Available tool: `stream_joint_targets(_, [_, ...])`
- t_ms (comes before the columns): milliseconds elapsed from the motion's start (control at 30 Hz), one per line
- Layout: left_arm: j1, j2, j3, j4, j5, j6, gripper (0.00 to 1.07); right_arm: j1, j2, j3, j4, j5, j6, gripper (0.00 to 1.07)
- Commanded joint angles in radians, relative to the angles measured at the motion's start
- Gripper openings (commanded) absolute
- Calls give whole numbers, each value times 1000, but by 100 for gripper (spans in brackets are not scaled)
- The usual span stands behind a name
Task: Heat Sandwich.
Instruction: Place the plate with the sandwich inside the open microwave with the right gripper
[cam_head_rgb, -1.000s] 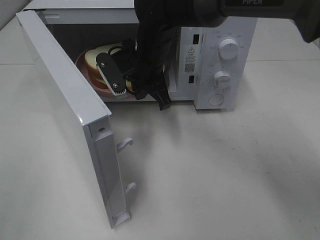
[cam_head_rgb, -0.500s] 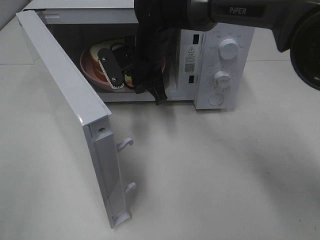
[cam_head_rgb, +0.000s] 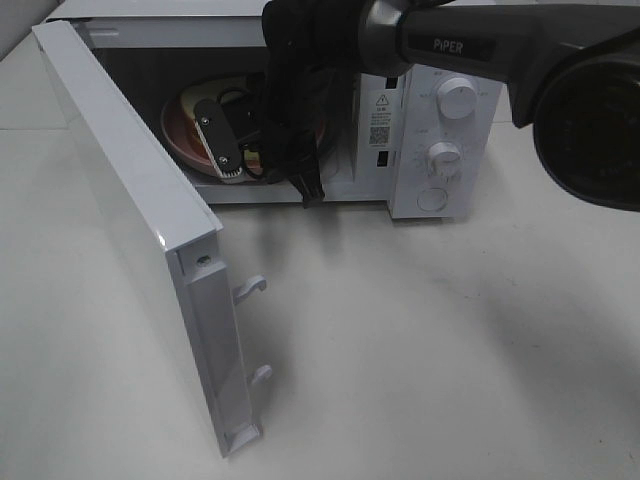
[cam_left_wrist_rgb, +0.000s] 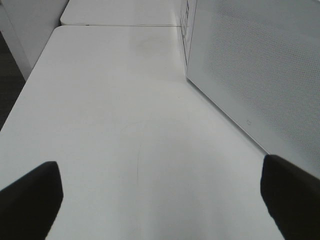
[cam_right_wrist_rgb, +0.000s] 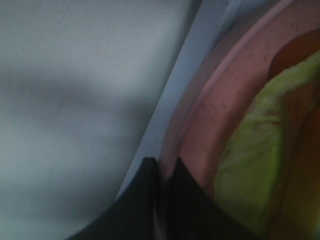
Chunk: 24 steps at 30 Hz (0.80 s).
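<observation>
The sandwich (cam_right_wrist_rgb: 252, 150) shows white bread and green filling on a round pink plate (cam_right_wrist_rgb: 200, 115). Plate (cam_head_rgb: 178, 135) and sandwich (cam_head_rgb: 192, 102) sit inside the open white microwave (cam_head_rgb: 440, 120), mostly hidden by my right arm. My right gripper (cam_head_rgb: 243, 168) reaches into the cavity from the front. In the right wrist view, the right gripper (cam_right_wrist_rgb: 164, 167) is shut on the plate's near rim. My left gripper (cam_left_wrist_rgb: 160, 200) is open over bare table beside the microwave door (cam_left_wrist_rgb: 260, 65), with nothing between its fingers.
The microwave door (cam_head_rgb: 130, 190) stands swung out to the left, its latch hooks (cam_head_rgb: 250, 288) pointing right. Two dials (cam_head_rgb: 457, 97) and a button are on the control panel at the right. The white table (cam_head_rgb: 420, 340) stretches out in front.
My right gripper has pushed the plate and sandwich deeper into the microwave, and the arm has swung further across the top. The left gripper has not moved.
</observation>
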Motion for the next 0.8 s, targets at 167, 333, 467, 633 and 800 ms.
stream_joint_targets(167, [1,-29,2,-7,-7,2,101,-12,-1,-19,-44,-45,66,5])
stream_joint_targets(333, [1,-29,2,-7,-7,2,101,-12,-1,-19,-46,-48,72,10])
stream_joint_targets(467, [1,-29,2,-7,-7,2,101,-12,-1,-19,-42,-54,88,24])
stream_joint_targets(633, [1,-29,2,-7,-7,2,101,-12,-1,-19,-38,-50,163,52])
stream_joint_targets(800, [1,-29,2,-7,-7,2,101,-12,-14,-8,-35,-53,229,77])
